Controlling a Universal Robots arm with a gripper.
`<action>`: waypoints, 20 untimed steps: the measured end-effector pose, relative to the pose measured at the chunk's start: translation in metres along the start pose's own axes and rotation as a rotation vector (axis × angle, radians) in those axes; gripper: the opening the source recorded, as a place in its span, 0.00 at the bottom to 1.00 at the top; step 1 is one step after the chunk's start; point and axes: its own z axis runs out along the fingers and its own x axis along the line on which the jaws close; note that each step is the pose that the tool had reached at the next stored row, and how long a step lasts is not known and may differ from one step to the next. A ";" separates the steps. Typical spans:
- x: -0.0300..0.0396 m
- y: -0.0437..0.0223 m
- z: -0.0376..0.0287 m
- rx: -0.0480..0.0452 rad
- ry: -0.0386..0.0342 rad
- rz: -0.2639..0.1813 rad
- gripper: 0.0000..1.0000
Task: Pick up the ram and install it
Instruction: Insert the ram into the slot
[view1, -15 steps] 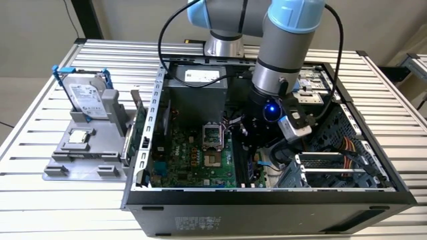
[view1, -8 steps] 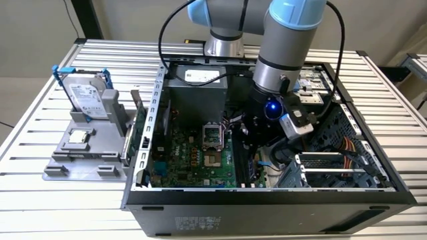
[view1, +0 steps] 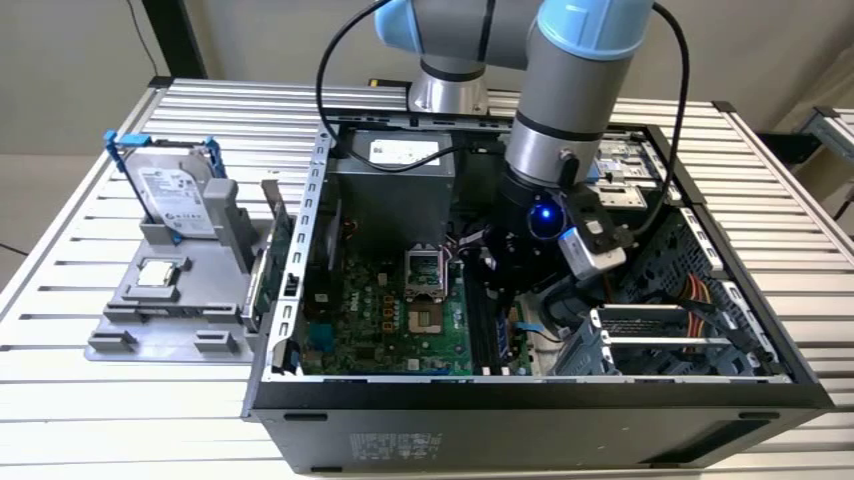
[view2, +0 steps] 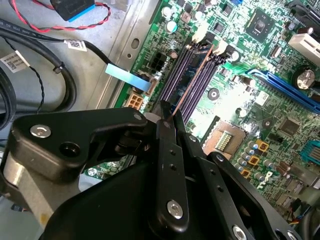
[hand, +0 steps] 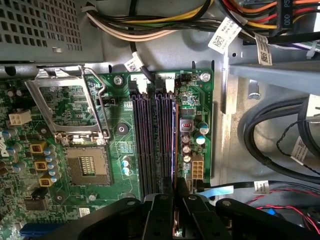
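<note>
My gripper (view1: 514, 292) is down inside the open computer case (view1: 534, 385), over the motherboard's memory slots (hand: 150, 145). Both wrist views show the ram, a thin dark board seen edge-on with a copper-coloured edge (view2: 195, 67) (hand: 174, 145). It runs out from between my fingertips along the outermost slot, on the side away from the CPU socket. My gripper (view2: 167, 120) (hand: 176, 192) is shut on the ram's near end. The ram stands upright in line with that slot. I cannot tell whether it is seated. The other slots (view2: 177, 75) hold nothing.
The open CPU socket (hand: 87, 165) with its raised metal frame lies beside the slots. Cable bundles (hand: 280, 130) and a blue-tipped flat cable (view2: 127, 77) crowd the other side. Outside the case, a grey stand (view1: 167, 320) holds the hard drive (view1: 174, 195) and a small silver chip (view1: 160, 272).
</note>
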 end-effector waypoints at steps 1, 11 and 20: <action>0.0003 -0.0002 0.0000 0.0001 -0.0001 0.000 0.00; 0.0019 -0.0014 0.0006 0.0000 -0.0021 -0.004 0.00; 0.0018 -0.0009 0.0038 0.0002 -0.0024 -0.005 0.00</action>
